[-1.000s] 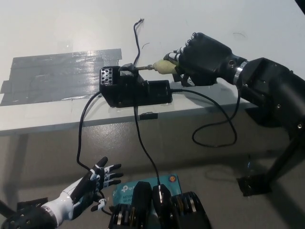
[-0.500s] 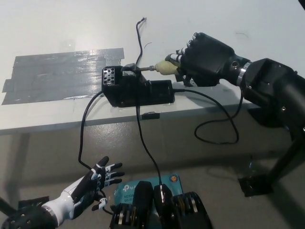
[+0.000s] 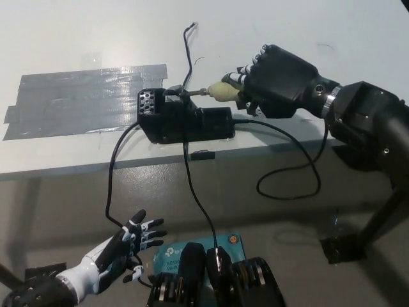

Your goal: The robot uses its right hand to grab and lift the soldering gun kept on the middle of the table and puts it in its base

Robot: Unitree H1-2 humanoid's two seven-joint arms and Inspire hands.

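Black right hand: the right hand [image 3: 278, 80] reaches in from the right and is wrapped around the handle of the soldering gun [image 3: 220, 91], fingers curled over its pale yellow grip.
Soldering gun position: held low over the table, lying almost level, its thin metal tip pointing left and meeting the top of the base [image 3: 182, 121]; whether the tip is fully seated cannot be told.
Handling: likely light and rigid, with a thin tip that could bend or catch; the padded yellow grip looks like the safe place to hold, well back from the metal end.
Cable: a thin black cable [image 3: 287, 163] runs from the base and loops off the table edge; it may tug as the tool moves.
Base: a black box near the front edge of the table, with a perforated black panel on its left face.
Surface: a smooth white table [image 3: 77, 32], with a wide patch of grey tape [image 3: 70, 99] left of the base.
Left hand: the white left hand [image 3: 124, 246] rests low at the lower left, below the table, fingers spread and holding nothing.
Room: grey floor beneath, with a teal box [image 3: 169, 256] on it.
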